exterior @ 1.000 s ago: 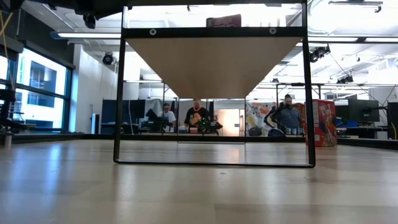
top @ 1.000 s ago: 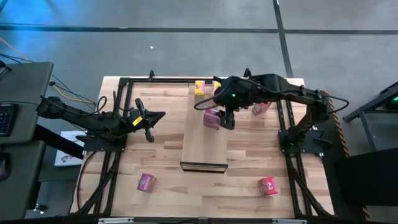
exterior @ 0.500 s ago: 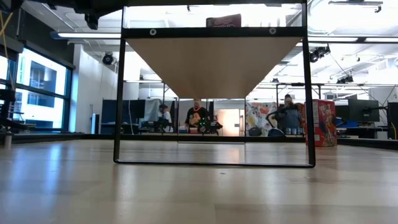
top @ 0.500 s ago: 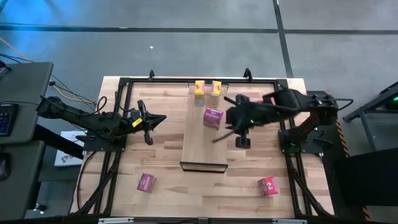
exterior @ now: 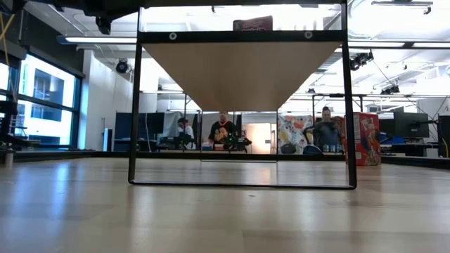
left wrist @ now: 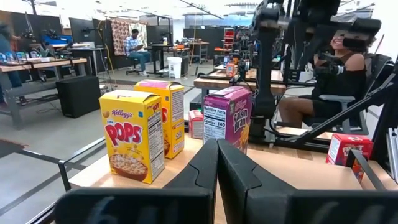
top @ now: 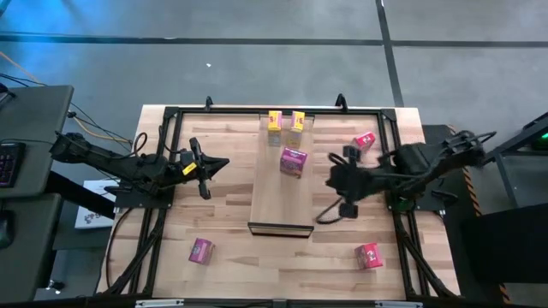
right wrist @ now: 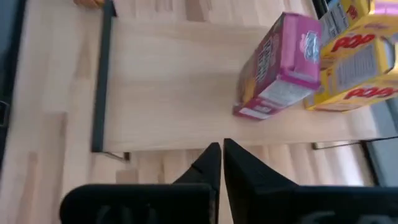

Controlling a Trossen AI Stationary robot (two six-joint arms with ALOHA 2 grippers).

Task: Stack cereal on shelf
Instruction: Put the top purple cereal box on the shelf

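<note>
The shelf (top: 281,192) is a pale board in the table's middle. On its far end stand two yellow cereal boxes (top: 274,120) (top: 297,120), and nearer stands a pink one (top: 294,161) (right wrist: 280,68). On the tabletop sit a red box (top: 364,141) at the far right, another red box (top: 369,255) at the near right and a pink box (top: 201,250) at the near left. My right gripper (top: 330,183) (right wrist: 217,149) is shut and empty, slanting down just right of the shelf. My left gripper (top: 221,161) (left wrist: 216,144) is shut and empty, left of the shelf.
A black metal frame (top: 171,111) runs around the table's edges, and the shelf stands on black legs (exterior: 133,105) in the low view. Bare tabletop lies on both sides of the shelf. People sit at desks in the room beyond the table.
My right gripper has drawn away from the pink box on the shelf, toward the table's right and near edges, sinking a little. The pink box stays standing on the shelf where it was.
</note>
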